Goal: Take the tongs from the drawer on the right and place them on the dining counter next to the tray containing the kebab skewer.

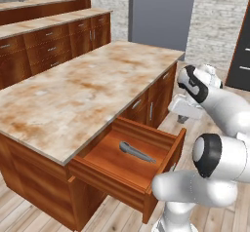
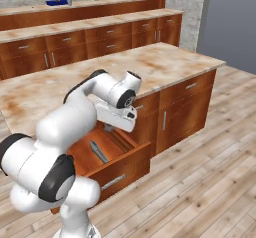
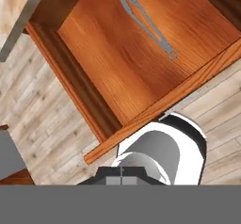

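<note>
I have the drawer (image 1: 128, 164) pulled well out from under the marbled island counter (image 1: 83, 87), and the tongs (image 1: 137, 152) lie flat on its wooden floor, apart from the walls as far as I can see. In the right base view the tongs (image 2: 98, 151) show as a slim dark strip running lengthwise inside the drawer (image 2: 112, 169), whose front carries a short silver bar handle (image 2: 113, 182). My hand (image 2: 121, 119) hangs above the open drawer, out by its front panel and higher than the counter top, clear of the tongs. From the hand view I look down into the drawer (image 3: 141, 58) and see the tongs (image 3: 146, 23) lying diagonally near the top of the picture. The fingertips are not clear to me in any view, so I cannot tell how far the hand is open; nothing appears to be in it. Far back on the raised dining counter (image 2: 110, 3) I make out a small blue shape, the tray (image 2: 56, 2).
</note>
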Tool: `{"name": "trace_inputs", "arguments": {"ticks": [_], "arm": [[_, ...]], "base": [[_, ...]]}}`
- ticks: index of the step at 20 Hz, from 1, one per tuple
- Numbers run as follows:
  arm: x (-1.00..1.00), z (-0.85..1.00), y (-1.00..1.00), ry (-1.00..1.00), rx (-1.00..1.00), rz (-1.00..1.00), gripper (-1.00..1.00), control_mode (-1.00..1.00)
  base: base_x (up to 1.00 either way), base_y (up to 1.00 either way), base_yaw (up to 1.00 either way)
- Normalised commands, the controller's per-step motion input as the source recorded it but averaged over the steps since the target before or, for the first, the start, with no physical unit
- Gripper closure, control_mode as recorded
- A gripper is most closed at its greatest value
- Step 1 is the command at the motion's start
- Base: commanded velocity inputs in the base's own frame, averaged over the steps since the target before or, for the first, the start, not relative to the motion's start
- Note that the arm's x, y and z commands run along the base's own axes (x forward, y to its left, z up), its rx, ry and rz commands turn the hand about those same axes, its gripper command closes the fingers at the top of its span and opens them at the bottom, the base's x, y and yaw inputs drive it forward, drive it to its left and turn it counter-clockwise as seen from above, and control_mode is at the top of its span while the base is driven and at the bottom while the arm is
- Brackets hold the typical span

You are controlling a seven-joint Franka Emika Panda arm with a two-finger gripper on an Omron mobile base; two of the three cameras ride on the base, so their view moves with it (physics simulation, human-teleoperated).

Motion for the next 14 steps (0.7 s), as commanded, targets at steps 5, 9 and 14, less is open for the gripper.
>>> {"name": "trace_inputs", "arguments": {"ticks": [5, 9, 14], "arm": [[0.03, -0.09, 0.2, 0.0, -0.11, 0.45, 1.0, -1.0], [0.02, -0.22, 0.03, 0.0, -0.06, 0.43, 1.0, -1.0], [0.04, -0.18, 0.18, -0.1, 0.0, 0.24, 1.0, -1.0]], "base": [[0.0, 0.0, 0.0], [0.0, 0.0, 0.0], [0.0, 0.0, 0.0]]}}
